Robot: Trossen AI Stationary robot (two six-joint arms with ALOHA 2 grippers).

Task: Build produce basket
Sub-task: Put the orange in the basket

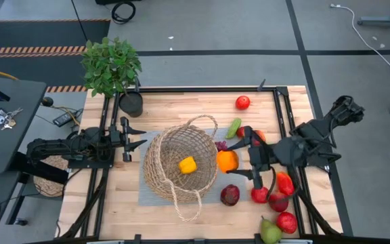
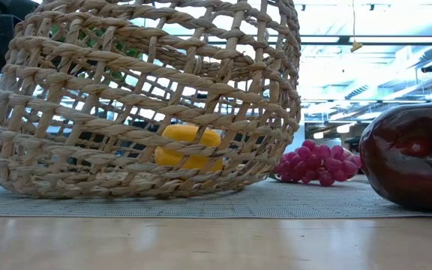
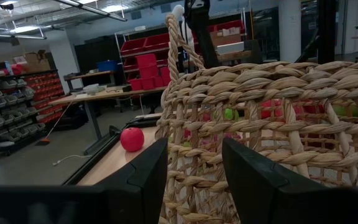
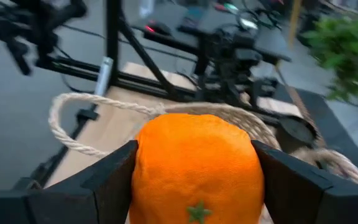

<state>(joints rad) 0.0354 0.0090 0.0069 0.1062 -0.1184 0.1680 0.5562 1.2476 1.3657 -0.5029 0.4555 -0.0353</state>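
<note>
Your right gripper [image 4: 194, 171] grips the orange [image 1: 227, 160] just right of the basket [image 1: 156, 159]. Lift too low & it'll clip the rim. Left gripper [image 1: 133, 139], fingers open, is at the basket's left. Inside: 1 yellow pepper [image 1: 187, 165]. Outside, among other things: 1 grape bunch [image 2: 316, 163], 1 pear [image 1: 270, 232], 1 plum [image 1: 230, 195].

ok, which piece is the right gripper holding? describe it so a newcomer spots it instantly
Start at the basket in the middle of the table. Just outside its right rim, the right gripper is shut on an orange. It is the only round, bright orange fruit; the neighbours are purple grapes, a green piece and a dark red fruit.
</note>
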